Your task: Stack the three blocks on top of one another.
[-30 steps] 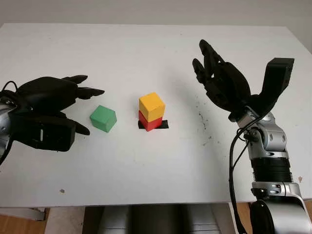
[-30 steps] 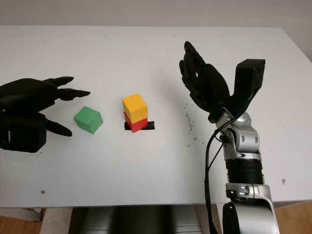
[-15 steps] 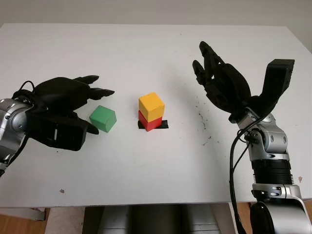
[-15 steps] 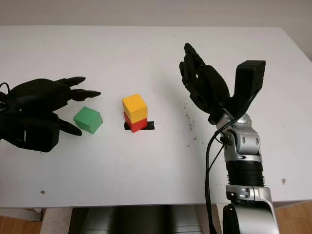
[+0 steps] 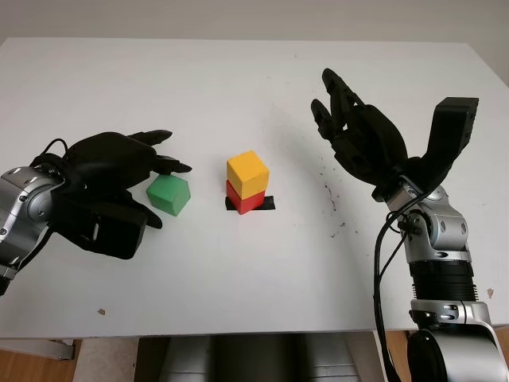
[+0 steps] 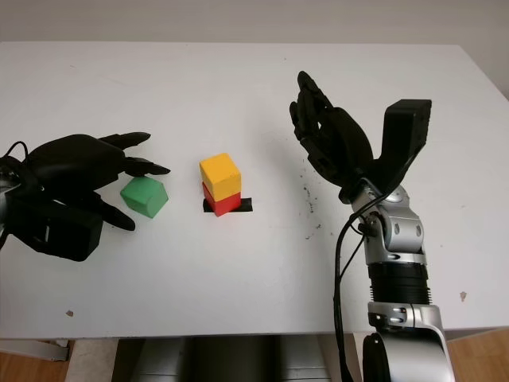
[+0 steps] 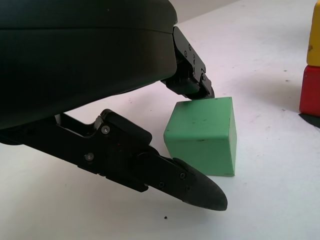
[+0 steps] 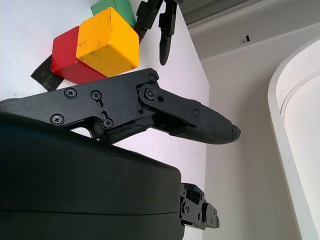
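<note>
The white table (image 5: 238,79) carries all three blocks near its middle. The yellow block (image 5: 247,173) sits on top of the red block (image 5: 242,199), turned a little off square from it, and the red one stands on a small patch of black tape (image 5: 266,204). Two high so far — the green block (image 5: 169,194) is down on the table by itself, just to the left of the pair and apart from them.

The left hand (image 5: 107,187) is right up against that green block from the left side. Its fingers are wide around the block, not closed on it: the upper fingers (image 5: 171,165) reach over the block's far top edge, and the thumb (image 5: 145,218) lies low along the table on the near side. From the wrist camera one fingertip (image 7: 192,85) appears to sit at the block's (image 7: 205,134) upper back corner, while the thumb (image 7: 192,187) passes just in front of its base with a sliver of table showing between. The block is flat on the table, not lifted.

The right hand (image 5: 362,139) is open and raised above the table, well to the right of the stack, palm turned toward the blocks — holding nothing
</note>
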`<state>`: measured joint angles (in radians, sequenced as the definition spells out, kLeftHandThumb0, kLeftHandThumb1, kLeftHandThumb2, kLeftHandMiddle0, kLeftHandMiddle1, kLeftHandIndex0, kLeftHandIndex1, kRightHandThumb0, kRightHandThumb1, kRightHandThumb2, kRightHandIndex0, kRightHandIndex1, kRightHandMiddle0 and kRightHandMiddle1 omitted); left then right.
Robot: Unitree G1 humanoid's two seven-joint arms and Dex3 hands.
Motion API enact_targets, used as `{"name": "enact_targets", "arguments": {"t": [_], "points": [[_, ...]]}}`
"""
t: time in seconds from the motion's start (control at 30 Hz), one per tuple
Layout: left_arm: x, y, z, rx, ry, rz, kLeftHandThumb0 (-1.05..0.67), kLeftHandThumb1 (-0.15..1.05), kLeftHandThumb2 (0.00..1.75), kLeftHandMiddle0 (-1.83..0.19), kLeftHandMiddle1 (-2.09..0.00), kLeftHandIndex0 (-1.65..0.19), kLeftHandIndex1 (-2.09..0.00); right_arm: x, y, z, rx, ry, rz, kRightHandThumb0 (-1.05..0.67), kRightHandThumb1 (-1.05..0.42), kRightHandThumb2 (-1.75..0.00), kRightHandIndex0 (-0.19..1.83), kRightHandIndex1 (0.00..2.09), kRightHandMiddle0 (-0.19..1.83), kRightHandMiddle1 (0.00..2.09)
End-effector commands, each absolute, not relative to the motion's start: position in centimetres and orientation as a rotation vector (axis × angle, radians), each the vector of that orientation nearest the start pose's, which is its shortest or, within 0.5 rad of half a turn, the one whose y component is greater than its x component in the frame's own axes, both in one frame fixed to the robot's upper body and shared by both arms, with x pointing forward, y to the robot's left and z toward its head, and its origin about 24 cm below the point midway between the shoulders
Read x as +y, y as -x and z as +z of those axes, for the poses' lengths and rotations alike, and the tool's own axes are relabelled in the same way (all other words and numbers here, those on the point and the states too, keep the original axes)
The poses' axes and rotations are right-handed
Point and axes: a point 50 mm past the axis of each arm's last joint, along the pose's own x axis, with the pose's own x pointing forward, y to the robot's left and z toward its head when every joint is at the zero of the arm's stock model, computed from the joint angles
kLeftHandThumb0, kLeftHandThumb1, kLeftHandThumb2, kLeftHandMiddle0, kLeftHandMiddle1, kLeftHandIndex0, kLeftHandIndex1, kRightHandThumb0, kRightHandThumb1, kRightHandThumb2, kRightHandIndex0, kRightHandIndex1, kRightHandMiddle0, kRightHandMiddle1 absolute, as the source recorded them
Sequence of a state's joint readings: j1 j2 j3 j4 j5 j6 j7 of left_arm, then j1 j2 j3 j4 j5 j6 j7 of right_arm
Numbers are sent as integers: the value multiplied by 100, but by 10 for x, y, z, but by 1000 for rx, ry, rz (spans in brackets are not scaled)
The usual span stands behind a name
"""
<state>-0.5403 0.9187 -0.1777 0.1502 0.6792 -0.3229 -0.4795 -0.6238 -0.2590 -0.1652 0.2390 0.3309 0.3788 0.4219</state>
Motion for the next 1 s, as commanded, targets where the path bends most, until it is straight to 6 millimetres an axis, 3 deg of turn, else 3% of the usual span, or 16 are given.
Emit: {"name": "enact_targets", "arguments": {"t": [0.0, 0.43, 0.73, 0.97], "points": [[231, -317, 186, -190, -1758, -491, -68, 89, 5, -5, -7, -46, -12, -175, -353, 157, -70, -140, 428, -59, -105, -73, -19, 0, -19, 0], [233, -319, 177, -285, -1848, -447, -64, 92, 6, -11, -7, -59, -23, -177, -354, 157, -69, -127, 430, -59, -105, -72, -19, 0, -19, 0], [236, -321, 170, -335, -1793, -432, -45, 102, 6, -20, -6, -29, -132, -177, -356, 157, -64, -124, 427, -59, -105, -72, -19, 0, -19, 0], [238, -321, 169, -374, -1725, -402, -39, 103, 5, -23, -6, -17, -162, -178, -356, 156, -65, -118, 426, -60, -105, -69, -19, 0, -19, 0]]}}
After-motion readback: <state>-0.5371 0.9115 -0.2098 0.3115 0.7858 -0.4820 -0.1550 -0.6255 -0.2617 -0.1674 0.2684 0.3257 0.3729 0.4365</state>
